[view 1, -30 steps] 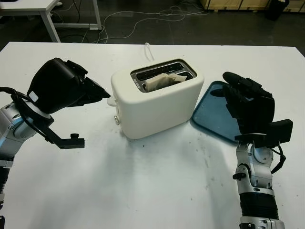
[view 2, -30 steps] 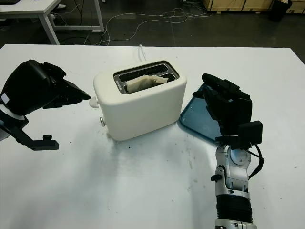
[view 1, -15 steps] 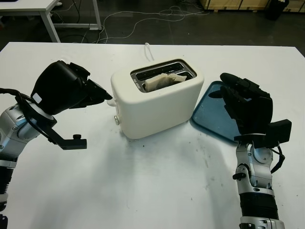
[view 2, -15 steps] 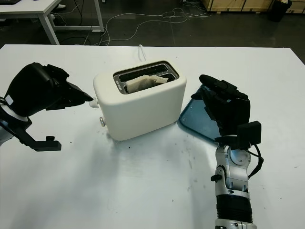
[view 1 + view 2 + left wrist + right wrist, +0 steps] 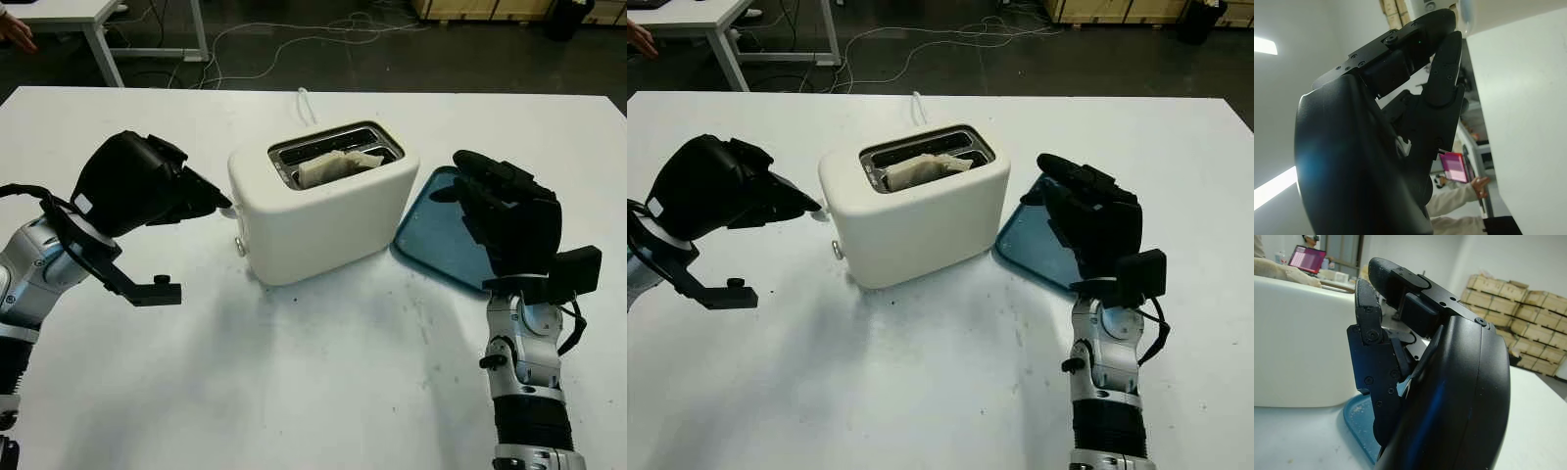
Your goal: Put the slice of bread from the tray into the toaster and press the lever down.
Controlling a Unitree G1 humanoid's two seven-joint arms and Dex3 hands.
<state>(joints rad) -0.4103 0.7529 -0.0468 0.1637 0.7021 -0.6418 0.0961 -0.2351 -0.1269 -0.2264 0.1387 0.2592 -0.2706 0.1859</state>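
1. Now the slice of bread (image 5: 338, 166) sits in the toaster (image 5: 323, 211) slot.
2. My left hand (image 5: 147, 186) holds nothing, fingers (image 5: 211, 196) pressed together at the toaster's lever side.
3. My right hand (image 5: 509, 220) is open above the tray (image 5: 436, 240), beside the toaster.

The left hand (image 5: 147, 183) is raised on a bent arm, holds nothing, and its fingertips (image 5: 217, 199) point toward the right hand. The right hand (image 5: 507, 220) reaches forward, open, fingers (image 5: 1367, 308) pointing forward and slightly up.
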